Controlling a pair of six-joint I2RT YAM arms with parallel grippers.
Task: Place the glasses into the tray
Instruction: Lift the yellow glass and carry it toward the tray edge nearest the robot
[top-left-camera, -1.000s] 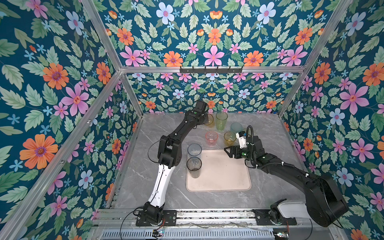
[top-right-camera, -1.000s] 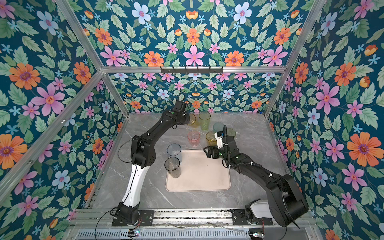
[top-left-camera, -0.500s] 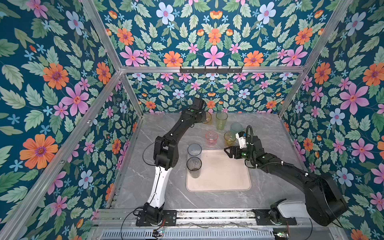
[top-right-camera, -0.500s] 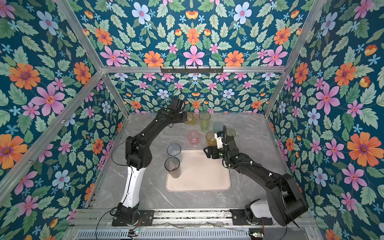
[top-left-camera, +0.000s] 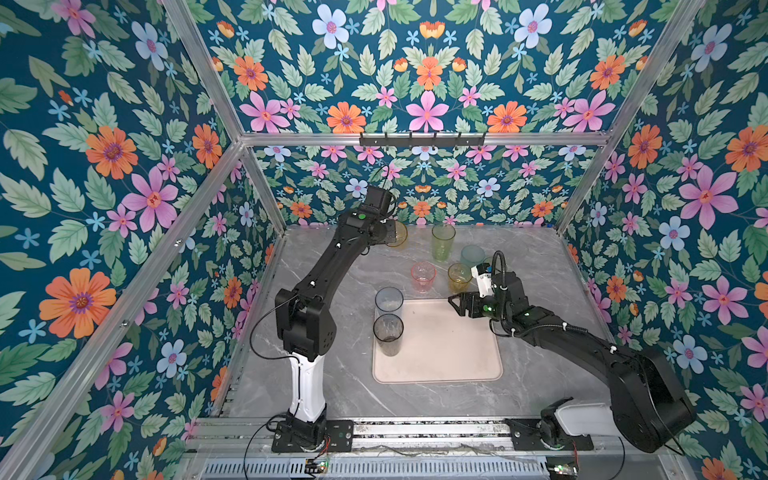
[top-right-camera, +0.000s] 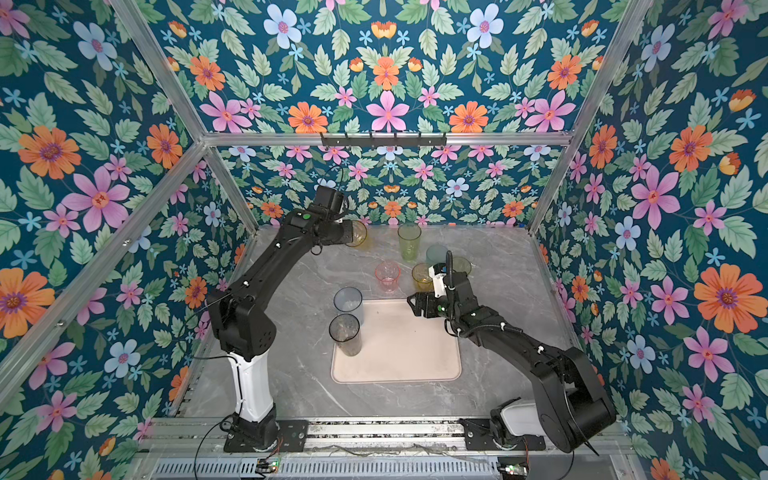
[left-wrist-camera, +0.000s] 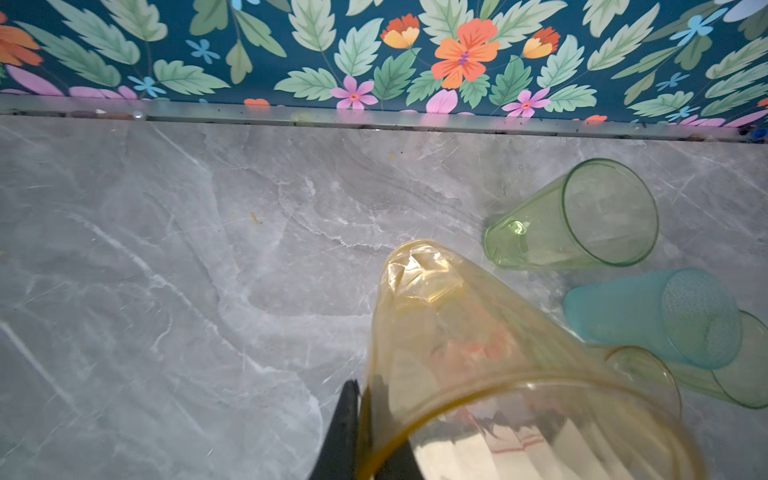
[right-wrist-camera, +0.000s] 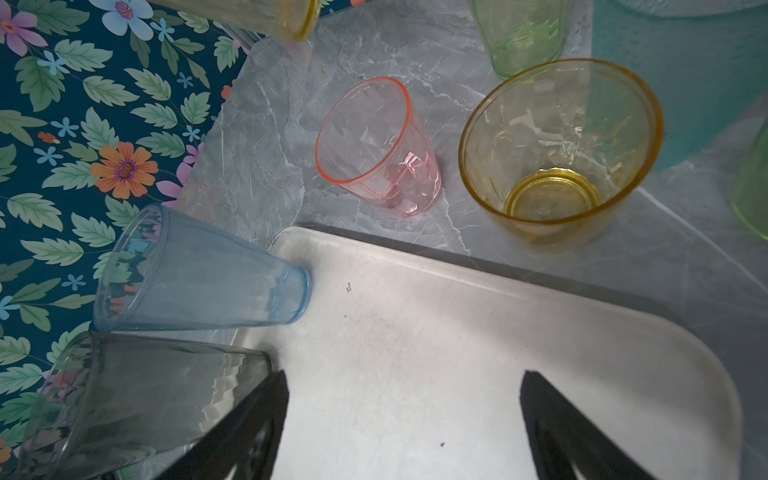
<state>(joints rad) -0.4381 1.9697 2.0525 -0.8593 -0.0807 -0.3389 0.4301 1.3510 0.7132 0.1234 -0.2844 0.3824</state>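
1. Grey marbled tabletop (top-left-camera: 415, 399), boxed in by floral walls (top-left-camera: 424, 83), is your work surface, and both arms reach over it.
2. Your left gripper (left-wrist-camera: 363, 395) is clamped tight on the rim wall of the tall amber glass (left-wrist-camera: 457, 353). One finger (left-wrist-camera: 345, 419) is outside the wall and the other is inside the mouth. The glass tilts away from the fingers, base outward. You cannot tell whether that base touches the marble.
3. Past the held glass, off to one side of those fingers, the tall green glass (left-wrist-camera: 582, 216) comes first. The teal glass (left-wrist-camera: 665, 316) is next, and a short green glass (left-wrist-camera: 744, 374) shows from behind it.
4. Your right gripper (right-wrist-camera: 403, 378) stands wide open with nothing between its fingers. The fingertips hover above the bare floor of the tray (right-wrist-camera: 415, 324), close to one of its far corners.
5. Across that bare floor, to one side of the open fingers, the smoky grey glass (right-wrist-camera: 137, 395) and the pale blue glass (right-wrist-camera: 199, 282) stand upright in the tray. They are just beside each other along its edge, the blue one in the corner.
6. Ahead of the open fingertips, beyond the tray's rim, the short pink glass (right-wrist-camera: 382, 158) and the short amber glass (right-wrist-camera: 557, 158) stand on the marble. They are near each other but apart, and the amber one is closer to your fingers.
7. Farther out, behind those two, are the green and teal glasses.
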